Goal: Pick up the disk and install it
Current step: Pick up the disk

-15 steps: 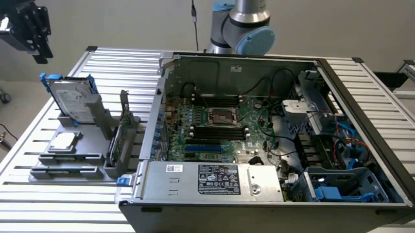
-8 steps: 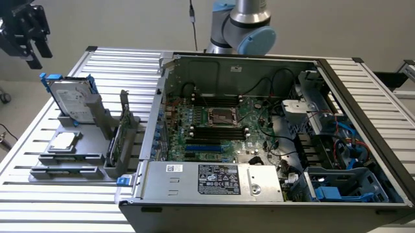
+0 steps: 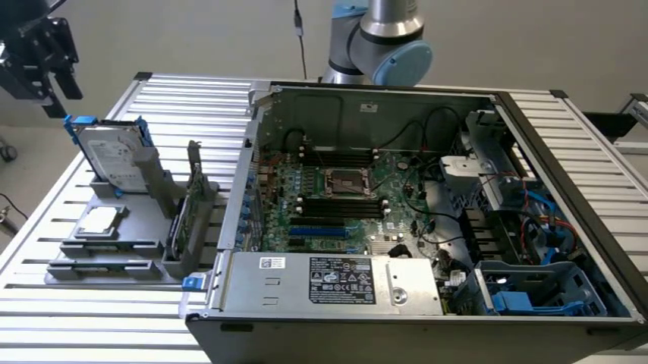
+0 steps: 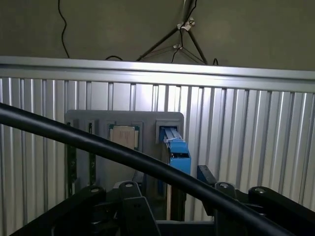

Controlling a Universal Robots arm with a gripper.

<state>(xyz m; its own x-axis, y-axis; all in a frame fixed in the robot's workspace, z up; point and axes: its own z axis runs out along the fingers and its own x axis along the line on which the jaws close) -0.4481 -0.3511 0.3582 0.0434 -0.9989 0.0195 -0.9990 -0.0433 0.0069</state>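
Slatted table [image 3: 61,303] at a workshop, where the disk [image 3: 111,155] stands upright in a grey rack [image 3: 121,227] near its edge on the exterior view's left, the gripper [image 3: 59,95] hanging spread and empty above it; an off-centre descent could clip the blue carrier and tip the disk.

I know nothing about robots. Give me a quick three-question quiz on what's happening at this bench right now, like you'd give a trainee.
1. True or false: the gripper is holding the disk.
2. Where is the disk? A) upright in the grey holder B) inside the computer case C) flat on the table.
3. Fill in: the disk's plastic frame is ____.
Key: 1 false; 2 A; 3 blue.
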